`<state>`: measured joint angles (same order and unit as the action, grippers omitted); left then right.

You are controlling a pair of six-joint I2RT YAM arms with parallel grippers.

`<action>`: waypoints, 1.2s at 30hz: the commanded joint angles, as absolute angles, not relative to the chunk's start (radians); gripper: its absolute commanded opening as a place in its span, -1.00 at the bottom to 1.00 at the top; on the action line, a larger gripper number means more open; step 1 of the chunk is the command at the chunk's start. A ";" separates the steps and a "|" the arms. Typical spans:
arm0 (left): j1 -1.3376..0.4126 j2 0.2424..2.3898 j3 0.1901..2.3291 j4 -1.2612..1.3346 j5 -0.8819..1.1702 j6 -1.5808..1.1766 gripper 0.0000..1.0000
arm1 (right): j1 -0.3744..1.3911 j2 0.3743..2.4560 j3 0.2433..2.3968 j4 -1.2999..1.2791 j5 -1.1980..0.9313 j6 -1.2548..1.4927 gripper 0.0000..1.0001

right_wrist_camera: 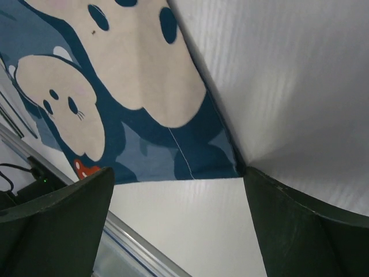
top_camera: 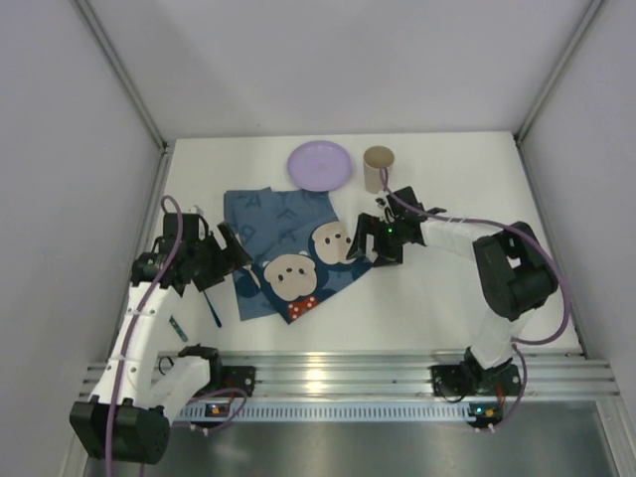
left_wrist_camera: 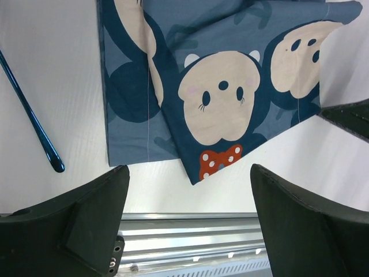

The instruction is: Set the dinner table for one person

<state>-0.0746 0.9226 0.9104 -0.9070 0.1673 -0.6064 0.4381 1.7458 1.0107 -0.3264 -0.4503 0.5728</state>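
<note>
Both pincers stand wide open with nothing between their fingers. The left pincer hovers over the near left part of a blue mouse-print placemat. Its wrist view shows the cloth's pointed near corner, with a red dotted bow, just ahead of the gap between the fingers. The right pincer sits low at the placemat's right corner, and that corner lies just beside its right finger. I cannot tell whether the finger touches the cloth.

The white desk lies under everything and fills the space between the side walls, with its metal rail along the near edge by the arm bases. The placemat lies askew near the middle of the desk, one layer folded over another. A purple plate sits just beyond its far edge, with a tan cup upright just right of the plate. A thin blue handle lies on the desk left of the cloth, apart from it.
</note>
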 commanded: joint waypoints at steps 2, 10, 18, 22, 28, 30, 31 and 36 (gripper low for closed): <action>-0.077 0.905 0.908 -0.951 0.189 -0.591 0.81 | 0.506 1.838 1.084 -0.226 -0.381 0.600 0.89; -0.077 0.923 0.893 -0.950 0.212 -0.581 0.52 | 0.557 1.902 1.147 -0.238 -0.380 0.626 -0.06; -0.084 0.937 0.733 -0.928 0.143 -0.658 0.24 | 0.554 1.801 1.108 -0.328 -0.312 0.597 -1.00; -0.110 1.008 0.696 -0.936 0.086 -0.695 0.43 | 0.552 1.715 1.082 -0.371 -0.285 0.588 -1.00; -0.172 1.147 0.710 -0.931 0.008 -0.781 0.55 | 0.546 1.642 1.071 -0.422 -0.278 0.575 -1.00; -0.239 1.186 0.709 -0.878 0.009 -0.811 0.55 | 0.542 1.631 1.069 -0.429 -0.275 0.577 -1.00; -0.261 1.202 0.709 -0.861 -0.017 -0.842 0.56 | 0.540 1.629 1.071 -0.433 -0.275 0.575 -1.00; -0.357 1.308 0.663 -0.691 -0.028 -0.882 0.47 | 0.532 1.631 1.077 -0.446 -0.288 0.572 -1.00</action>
